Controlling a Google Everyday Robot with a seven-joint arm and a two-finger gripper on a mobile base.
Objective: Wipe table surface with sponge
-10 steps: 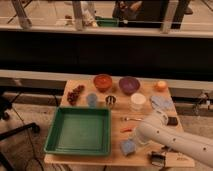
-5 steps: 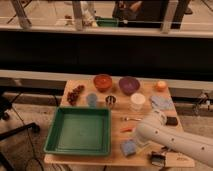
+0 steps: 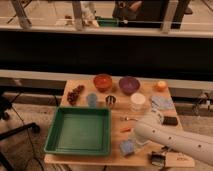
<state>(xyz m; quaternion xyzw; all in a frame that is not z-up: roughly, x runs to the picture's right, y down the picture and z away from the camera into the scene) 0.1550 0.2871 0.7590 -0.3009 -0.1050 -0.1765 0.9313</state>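
Blue squarish sponge (image 3: 127,147) is sitting near the wooden desk's (image 3: 90,159) front edge, unmoved since a second ago; the pincer (image 3: 136,140) is hanging just over it, its grip untellable, so wiping is likely pending.

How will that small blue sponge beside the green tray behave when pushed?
The small blue sponge probably squashes and feels light; it looks like a soft pad. Lying flat on the wooden table, it should slide, not roll. The gripper sits right at it.

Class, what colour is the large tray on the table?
The tray is green, in the camera view; the end effector is right of it, by the sponge.
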